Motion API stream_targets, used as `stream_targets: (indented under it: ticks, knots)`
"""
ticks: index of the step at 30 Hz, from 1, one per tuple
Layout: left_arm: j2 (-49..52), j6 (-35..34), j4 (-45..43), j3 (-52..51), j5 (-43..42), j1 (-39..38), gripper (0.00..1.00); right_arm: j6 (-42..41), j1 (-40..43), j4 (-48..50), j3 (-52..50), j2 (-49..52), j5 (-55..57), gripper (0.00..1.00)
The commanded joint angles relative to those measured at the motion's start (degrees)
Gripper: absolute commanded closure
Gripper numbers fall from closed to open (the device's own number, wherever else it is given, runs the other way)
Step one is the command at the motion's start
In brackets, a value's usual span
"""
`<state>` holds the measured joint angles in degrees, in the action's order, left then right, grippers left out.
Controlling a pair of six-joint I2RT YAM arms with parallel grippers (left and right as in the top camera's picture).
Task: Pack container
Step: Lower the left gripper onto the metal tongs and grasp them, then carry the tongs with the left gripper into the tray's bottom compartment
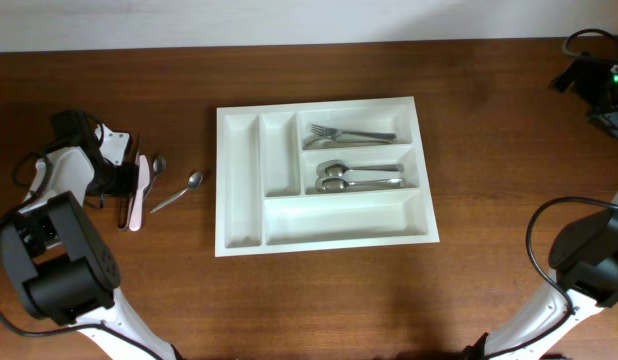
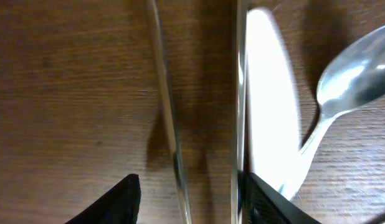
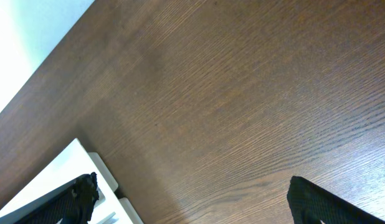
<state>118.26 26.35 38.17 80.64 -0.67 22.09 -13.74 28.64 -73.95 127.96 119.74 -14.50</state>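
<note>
I read this as the pick-up step for another loose utensil. The container (image 1: 241,170) lies flat in the middle of the table (image 1: 489,70), with forks (image 1: 349,134) in its top wide compartment and spoons (image 1: 354,177) in the middle wide one; the bottom wide compartment and both narrow upright ones are bare. The loose pieces lie well to its left, and my left gripper (image 2: 195,202) is down among them, fingers spread apart, nothing clamped. In the left wrist view the two thin metal arms of a pair of tongs run up between the fingertips. Just beside them, under one finger, lies the white-handled knife (image 2: 267,106), with a spoon (image 2: 354,81) beyond that. A second spoon (image 1: 181,190) lies nearer the container. My right gripper (image 3: 199,200) hangs spread and empty above bare wood near a corner of the container. Next, I judge, I must close on one piece alone: centre on the tongs, keep the finger clear of the white handle, then carry it to a bare compartment.
</note>
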Motion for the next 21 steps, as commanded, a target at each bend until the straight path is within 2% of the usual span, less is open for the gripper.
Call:
stream_targets:
  ticks: [1,6,11,12,13,16,21]
  knots:
    - [4.39,-0.15,0.35,0.79,-1.88,-0.17,0.46,-0.48,0.26,0.00,-0.26,-0.13,-0.28,0.01]
    - [6.51,-0.13,0.70,0.79,-2.97,-0.20,0.55,-0.48,0.26,0.00,-0.26,-0.13,-0.28,0.01]
    - [5.77,-0.13,2.49,1.60,-2.95,-0.20,0.81,-0.50,0.26,0.00,-0.26,-0.13,-0.28,0.01]
    - [5.55,-0.13,4.17,2.62,-2.95,-0.20,0.92,-0.50,0.26,0.00,-0.26,-0.13,-0.28,0.01]
    - [5.44,-0.13,5.38,3.45,-2.95,-0.20,0.97,-0.48,0.26,0.00,-0.26,-0.13,-0.28,0.01]
    - [4.70,-0.13,9.99,7.08,-2.95,-0.20,0.98,-0.48,0.26,0.00,-0.26,-0.13,-0.28,0.01]
    - [1.46,-0.13,22.40,20.09,-2.95,-0.20,0.98,-0.48,0.26,0.00,-0.26,-0.13,-0.28,0.01]
